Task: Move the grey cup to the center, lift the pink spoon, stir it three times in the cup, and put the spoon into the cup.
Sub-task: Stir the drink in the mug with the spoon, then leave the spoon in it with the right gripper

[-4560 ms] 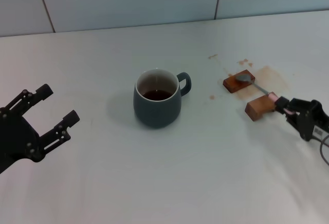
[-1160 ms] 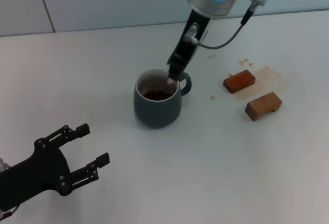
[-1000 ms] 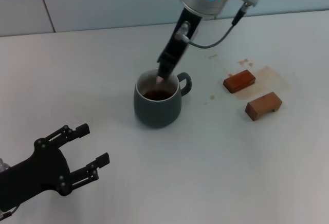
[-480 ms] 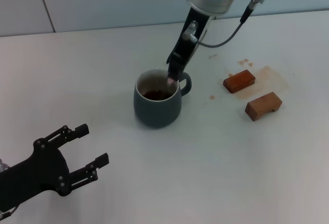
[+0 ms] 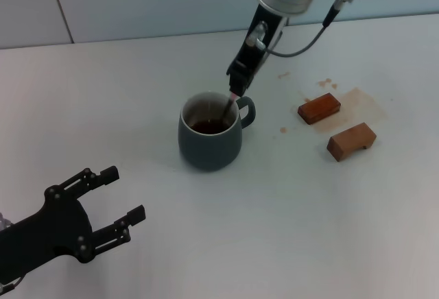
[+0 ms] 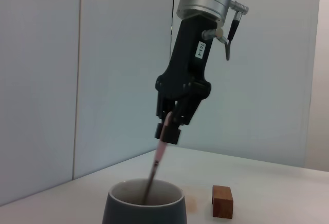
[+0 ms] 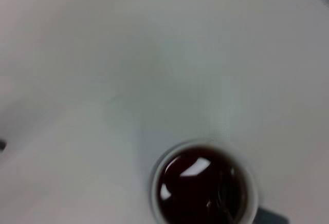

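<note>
The grey cup [image 5: 209, 141] stands in the middle of the white table, handle to the right, with dark brown liquid inside. My right gripper [image 5: 236, 88] hangs just above its rim and is shut on the pink spoon [image 5: 229, 105], whose lower end dips into the cup. The left wrist view shows the same: the right gripper [image 6: 169, 126] holds the spoon [image 6: 157, 166] tilted down into the cup [image 6: 144, 207]. The right wrist view looks down into the cup [image 7: 201, 189]. My left gripper [image 5: 113, 206] is open and empty at the front left.
Two brown wooden blocks [image 5: 319, 108] [image 5: 351, 141] lie to the right of the cup on a stained patch of the table; one block [image 6: 222, 202] shows in the left wrist view. A tiled wall runs along the back.
Over the last second the right gripper moved the spoon a little back and to the right in the cup and rose slightly. Earlier still, the spoon lay on the two blocks. The left arm has since moved lower.
</note>
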You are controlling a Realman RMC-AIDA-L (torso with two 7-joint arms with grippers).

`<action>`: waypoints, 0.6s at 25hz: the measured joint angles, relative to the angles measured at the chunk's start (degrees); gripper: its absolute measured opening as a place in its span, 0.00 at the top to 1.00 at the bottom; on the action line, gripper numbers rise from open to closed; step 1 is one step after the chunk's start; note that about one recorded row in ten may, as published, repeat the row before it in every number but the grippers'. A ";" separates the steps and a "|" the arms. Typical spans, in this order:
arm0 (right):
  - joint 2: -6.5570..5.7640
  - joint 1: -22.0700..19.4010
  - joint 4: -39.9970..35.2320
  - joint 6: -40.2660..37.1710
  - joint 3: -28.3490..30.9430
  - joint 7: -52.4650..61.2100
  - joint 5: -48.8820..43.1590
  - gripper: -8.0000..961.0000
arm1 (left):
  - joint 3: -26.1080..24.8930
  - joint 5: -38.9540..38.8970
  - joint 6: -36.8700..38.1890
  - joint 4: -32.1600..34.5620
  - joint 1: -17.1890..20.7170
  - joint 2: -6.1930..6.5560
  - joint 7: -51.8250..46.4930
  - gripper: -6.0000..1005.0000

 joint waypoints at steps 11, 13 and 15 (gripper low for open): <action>0.05 -0.04 0.98 1.70 1.36 0.04 0.06 0.72 | 0.00 0.01 0.23 0.00 0.13 0.00 -0.21 0.21; 0.07 -0.02 1.12 1.66 1.26 0.17 -0.11 0.72 | 0.00 0.01 0.25 0.00 0.15 0.00 -0.23 0.21; 0.21 -0.02 1.15 1.63 1.16 0.17 -0.11 0.72 | 0.00 -0.03 0.33 0.00 0.18 0.00 -0.30 0.21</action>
